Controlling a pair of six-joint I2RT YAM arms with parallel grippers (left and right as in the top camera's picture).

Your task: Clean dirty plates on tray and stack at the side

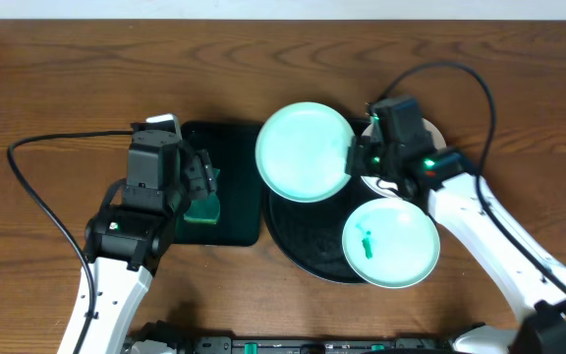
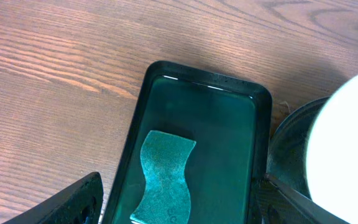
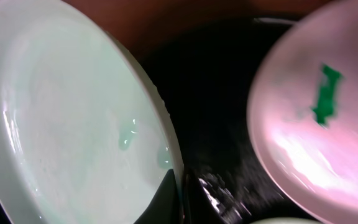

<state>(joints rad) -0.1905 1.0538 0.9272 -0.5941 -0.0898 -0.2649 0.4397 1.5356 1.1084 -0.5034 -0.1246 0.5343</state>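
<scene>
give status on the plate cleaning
Left pincer open over sponge in small tray. Right pincer shut on mint plate rim, plate tilted above round tray. Smeared plate on it, nothing blocking.

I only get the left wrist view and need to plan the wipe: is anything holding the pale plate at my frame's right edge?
Observer: Yes. The right gripper is shut on the rim of that mint plate.
Operator: Is any dirty plate on the tray?
Observer: A second mint plate lies on the round tray, with a green smear on it.
</scene>
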